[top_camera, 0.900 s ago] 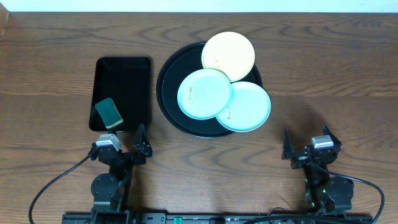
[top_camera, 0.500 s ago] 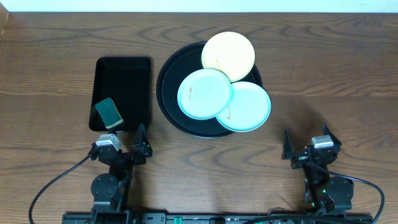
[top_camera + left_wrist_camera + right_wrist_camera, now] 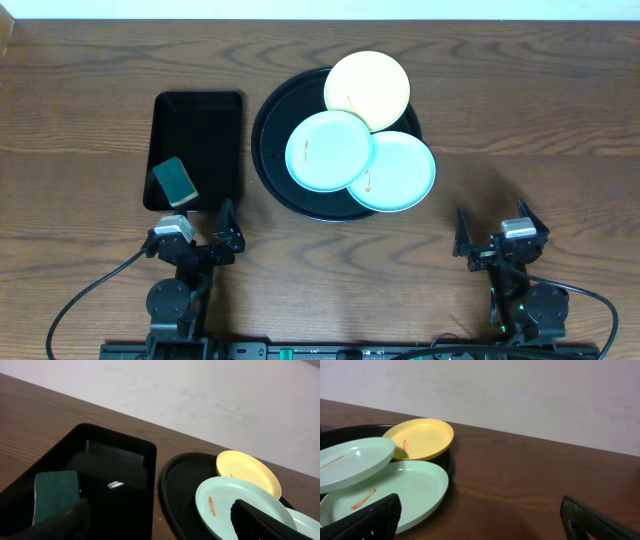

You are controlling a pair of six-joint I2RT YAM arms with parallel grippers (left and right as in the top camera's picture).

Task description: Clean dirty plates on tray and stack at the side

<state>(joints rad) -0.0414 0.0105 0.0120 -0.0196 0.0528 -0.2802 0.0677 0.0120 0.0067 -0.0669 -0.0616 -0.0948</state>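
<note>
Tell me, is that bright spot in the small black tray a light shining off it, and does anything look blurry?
Left wrist view: yes, that is glare, a small reflection on the glossy rectangular tray; the left gripper's fingers at the bottom edge are out of focus. Right wrist view: the right gripper's fingers are likewise blurred, the yellow plate sharp. Overhead view: even light, the table grain crisp.

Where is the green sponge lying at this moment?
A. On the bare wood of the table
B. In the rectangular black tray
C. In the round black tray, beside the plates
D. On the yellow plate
B: the green sponge lies inside the rectangular black tray, at the end of it closest to the robot.
</note>
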